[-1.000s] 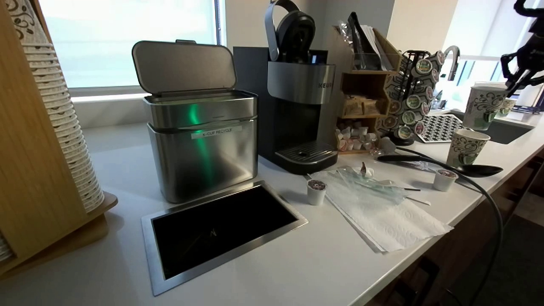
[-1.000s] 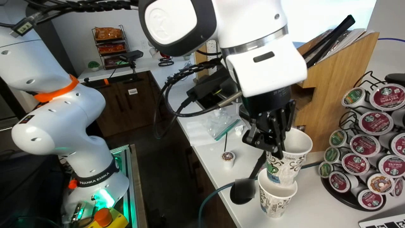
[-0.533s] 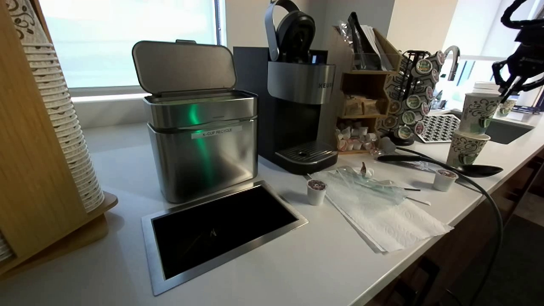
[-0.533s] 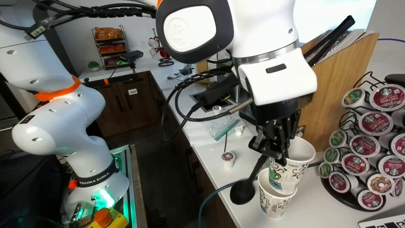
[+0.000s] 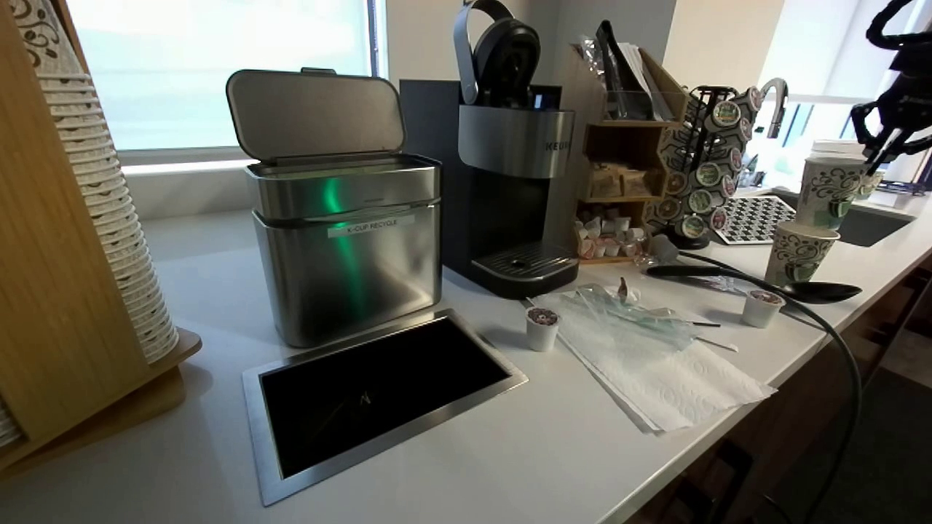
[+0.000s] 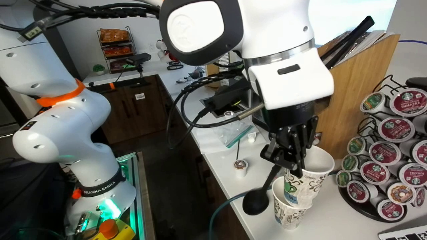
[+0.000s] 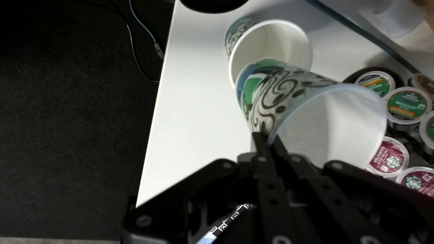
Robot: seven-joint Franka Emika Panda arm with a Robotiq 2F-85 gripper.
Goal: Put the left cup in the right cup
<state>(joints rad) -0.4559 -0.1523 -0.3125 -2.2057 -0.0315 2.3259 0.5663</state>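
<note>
1. Your gripper [image 7: 269, 138] pinches the left cup [image 7: 288, 91] by its rim, jaws either side of the wall.
2. That cup's base is off-centre at the mouth of the right cup [image 6: 288, 215]; inside or just over, you can't tell.
3. Right cup stands on the white counter [image 7: 190, 135], ladle [image 6: 256, 201] and pod rack [image 6: 356, 205] near.
4. Farther along: coffee machine [image 5: 510, 142], steel bin [image 5: 364, 269] with lid up, bright window [image 5: 218, 87] behind.
5. Dark floor [image 6: 173, 186] below.
</note>
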